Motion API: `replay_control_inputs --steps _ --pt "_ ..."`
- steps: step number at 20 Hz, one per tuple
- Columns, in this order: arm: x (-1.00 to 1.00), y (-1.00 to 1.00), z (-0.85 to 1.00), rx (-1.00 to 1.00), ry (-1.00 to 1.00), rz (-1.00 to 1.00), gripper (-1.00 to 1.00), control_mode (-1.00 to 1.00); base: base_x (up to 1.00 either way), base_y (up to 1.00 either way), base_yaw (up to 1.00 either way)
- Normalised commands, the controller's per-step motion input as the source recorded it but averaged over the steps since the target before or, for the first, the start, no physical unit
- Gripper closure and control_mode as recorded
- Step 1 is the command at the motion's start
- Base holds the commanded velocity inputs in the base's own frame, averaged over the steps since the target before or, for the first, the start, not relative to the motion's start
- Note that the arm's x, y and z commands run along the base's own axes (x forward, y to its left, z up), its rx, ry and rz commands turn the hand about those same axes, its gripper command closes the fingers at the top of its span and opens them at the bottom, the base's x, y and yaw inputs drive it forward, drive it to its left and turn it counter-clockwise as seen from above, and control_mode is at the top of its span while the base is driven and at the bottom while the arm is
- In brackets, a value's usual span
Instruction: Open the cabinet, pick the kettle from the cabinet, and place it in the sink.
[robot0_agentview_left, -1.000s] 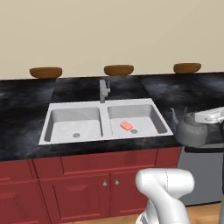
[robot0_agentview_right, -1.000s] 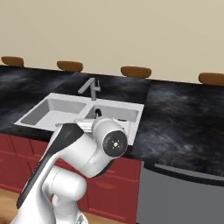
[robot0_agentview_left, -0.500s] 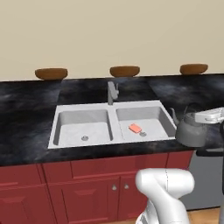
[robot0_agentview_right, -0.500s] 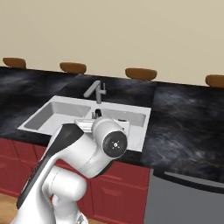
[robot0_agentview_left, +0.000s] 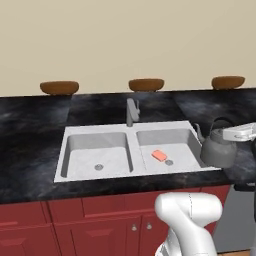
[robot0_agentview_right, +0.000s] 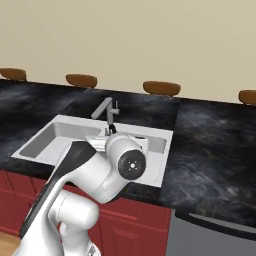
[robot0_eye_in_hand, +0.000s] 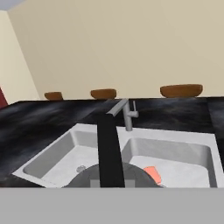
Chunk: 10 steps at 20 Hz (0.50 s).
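Carrying the kettle by its arched handle, gripper pinched nearly closed on it, at the right rim of the sink, not yet over a basin. Risks: releasing here could tip it onto the black counter; lowering could land it on the orange sponge, or its spout could clip the faucet.

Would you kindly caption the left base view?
Gripper holds the kettle beside the sink's right basin.
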Motion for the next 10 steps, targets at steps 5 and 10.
replay_control_inputs --steps 5,10 --pt "0.00 0.00 0.00 0.00 0.00 0.00 1.00 1.00 0.23 0.26 0.00" --pt "0.00 0.00 0.00 0.00 0.00 0.00 1.00 1.00 0.10 0.33 0.00"
